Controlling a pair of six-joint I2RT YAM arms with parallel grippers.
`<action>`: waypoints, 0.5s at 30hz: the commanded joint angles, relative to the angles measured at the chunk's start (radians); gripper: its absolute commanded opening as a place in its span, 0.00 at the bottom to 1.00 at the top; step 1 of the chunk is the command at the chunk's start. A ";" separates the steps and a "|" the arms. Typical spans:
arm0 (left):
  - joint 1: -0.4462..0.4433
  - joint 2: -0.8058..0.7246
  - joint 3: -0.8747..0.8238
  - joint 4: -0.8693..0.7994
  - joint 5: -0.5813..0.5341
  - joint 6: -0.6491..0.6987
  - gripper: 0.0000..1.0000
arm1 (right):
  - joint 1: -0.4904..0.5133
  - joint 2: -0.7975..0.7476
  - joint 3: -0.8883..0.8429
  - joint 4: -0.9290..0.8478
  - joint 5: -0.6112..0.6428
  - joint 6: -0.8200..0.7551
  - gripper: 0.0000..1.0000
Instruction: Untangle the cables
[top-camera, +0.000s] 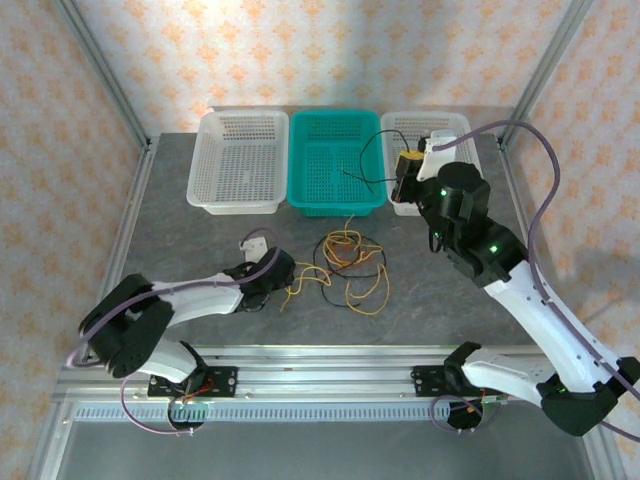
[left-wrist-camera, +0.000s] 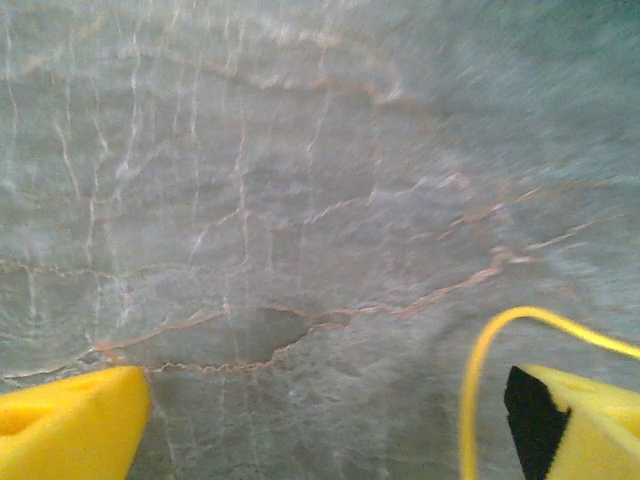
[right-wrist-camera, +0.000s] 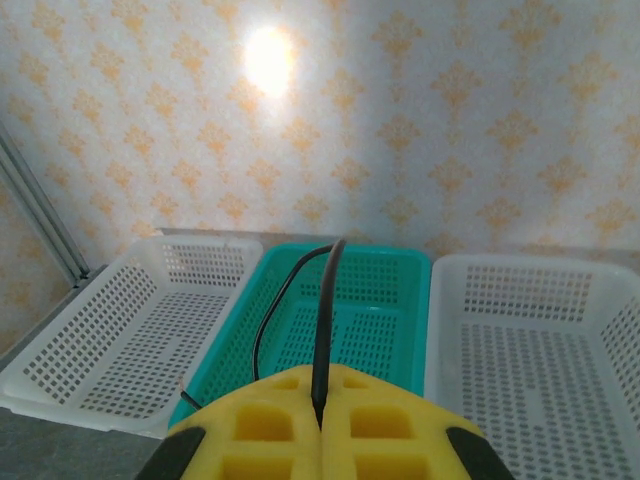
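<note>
The right gripper (right-wrist-camera: 322, 405), at the top view's upper right, pinches a black cable (right-wrist-camera: 322, 330) above the teal basket (top-camera: 335, 114), while the left gripper (left-wrist-camera: 325, 430) gapes low beside the tangled cables (top-camera: 345, 250) at centre, a yellow cable (left-wrist-camera: 478, 370) just inside one finger.

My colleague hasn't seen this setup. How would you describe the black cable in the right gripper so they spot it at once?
Find the teal basket, middle of three at the table's far edge. At its right side the right gripper is shut on a thin black cable that loops into that basket. Unlike the tangled cables lying on the table, it is gripped and separate.
</note>
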 joint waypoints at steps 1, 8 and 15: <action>0.005 -0.142 0.029 0.032 0.028 0.112 0.98 | -0.004 0.018 -0.041 0.034 0.075 0.114 0.00; 0.006 -0.268 0.155 0.056 0.081 0.258 0.99 | -0.010 0.047 -0.085 0.080 0.217 0.197 0.00; 0.018 -0.188 0.273 0.107 0.092 0.279 0.99 | -0.146 0.106 -0.093 0.157 0.106 0.241 0.00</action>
